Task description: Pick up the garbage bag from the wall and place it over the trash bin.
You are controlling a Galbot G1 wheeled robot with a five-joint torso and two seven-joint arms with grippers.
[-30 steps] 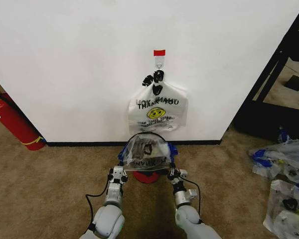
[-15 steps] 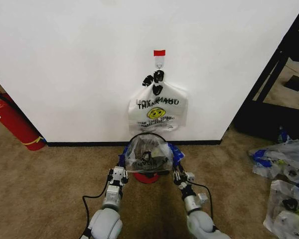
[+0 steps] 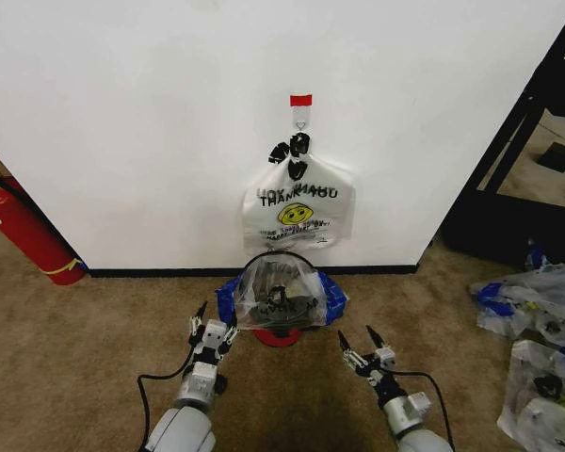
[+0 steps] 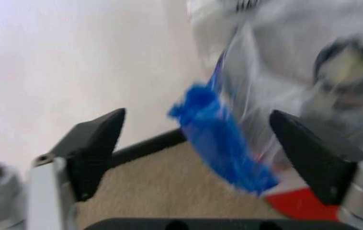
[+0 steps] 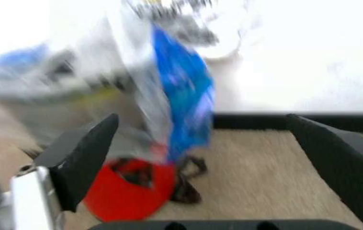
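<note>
The garbage bag point(image 3: 281, 290), see-through with blue patches, is draped over the trash bin point(image 3: 278, 336), whose red base shows beneath it at the foot of the wall. My left gripper point(image 3: 214, 316) stands open just left of the bag and apart from it. Open as well, my right gripper point(image 3: 356, 335) sits on the carpet side, lower right of the bin. Between the open left gripper point(image 4: 198, 124) fingers I see the bag's blue patch point(image 4: 223, 139) and the red bin point(image 4: 296, 208). The right gripper point(image 5: 202, 122) frames the bag point(image 5: 175, 96) and bin point(image 5: 127, 191), with nothing held.
A translucent white THANK YOU bag point(image 3: 298, 212) hangs from a wall hook above the bin. A red fire extinguisher point(image 3: 24, 226) leans at the left wall. Several plastic bags point(image 3: 537, 330) lie on the carpet at right, beside a black frame point(image 3: 527, 141).
Both grippers have opened, let go of the garbage bag and drawn back toward me. The bag stays spread over the bin.
</note>
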